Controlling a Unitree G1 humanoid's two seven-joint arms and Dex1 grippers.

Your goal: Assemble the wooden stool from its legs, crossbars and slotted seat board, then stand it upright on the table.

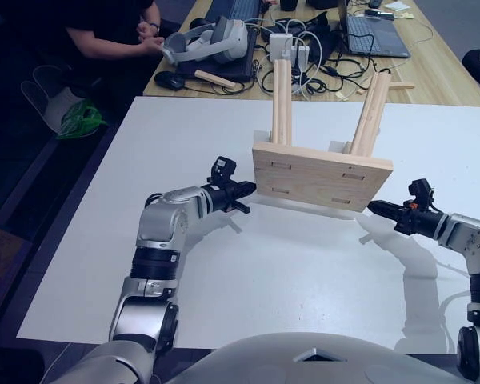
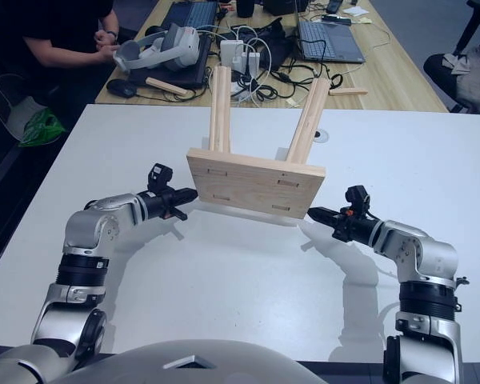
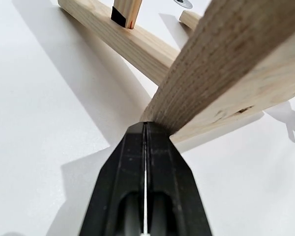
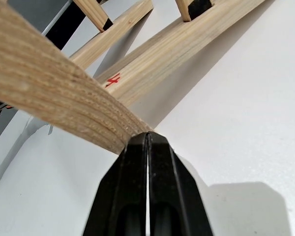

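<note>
Lying sideways on table point(image 1: 224, 280), stool point(image 1: 323, 164) (closed jaws touching seat board point(image 2: 256, 184) ends)

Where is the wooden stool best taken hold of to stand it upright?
Probably the seat board, by its two side edges, one end effector from each side. It stands on its long edge with the legs lying away along the table, so those edges are free. Left end effector and right end effector sit there, shut.
</note>
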